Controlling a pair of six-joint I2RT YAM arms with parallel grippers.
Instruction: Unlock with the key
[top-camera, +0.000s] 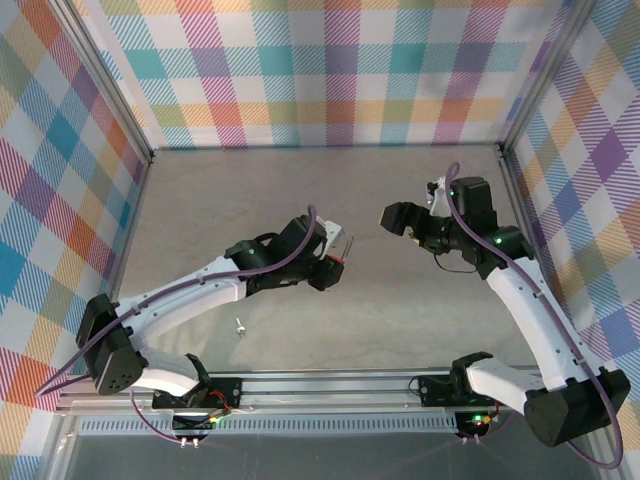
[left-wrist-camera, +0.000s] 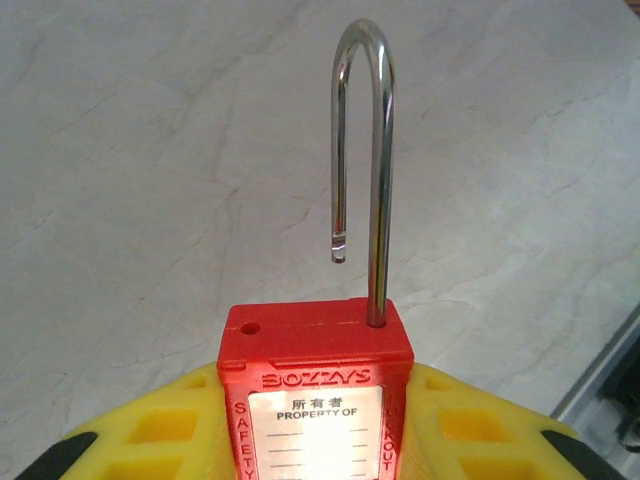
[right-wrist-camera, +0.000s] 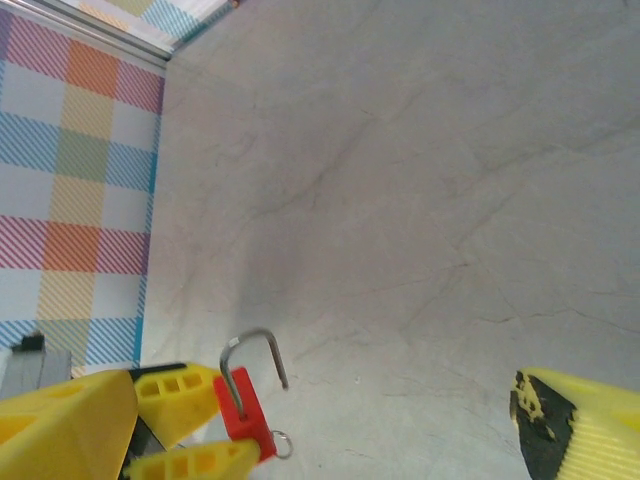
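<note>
The left fingers (left-wrist-camera: 170, 425) are closed on a red padlock (left-wrist-camera: 315, 350). One yellow pad presses each side of its body, and the white label panel faces the left wrist camera. The padlock's shackle (left-wrist-camera: 375, 150) rises straight out beyond the fingertips. Its long leg is seated in the body at the right. Its short leg hangs free above the body, clear of the small hole at the left corner of the top, so the lock is open.

From above, the padlock (top-camera: 337, 262) sits at the tip of the left fingers (top-camera: 320, 275), lifted off the desk (top-camera: 250, 190), and the shackle (top-camera: 345, 240) points away from them.

The right fingers (right-wrist-camera: 580, 420) are spread wide and hold nothing. One is at the lower right of the right wrist view and the other at the lower left corner. Between them, close to the left-hand one, is the padlock (right-wrist-camera: 245, 410) in the left fingers (right-wrist-camera: 175, 395). The shackle (right-wrist-camera: 255, 355) is tilted up from it, and a small metal ring (right-wrist-camera: 282, 443) touches the end of the body opposite the shackle. I cannot tell whether a key hangs on the ring.

A small pale object (top-camera: 240, 325) lies on the desk behind the left fingers, near the arm bases, too small to identify.
</note>
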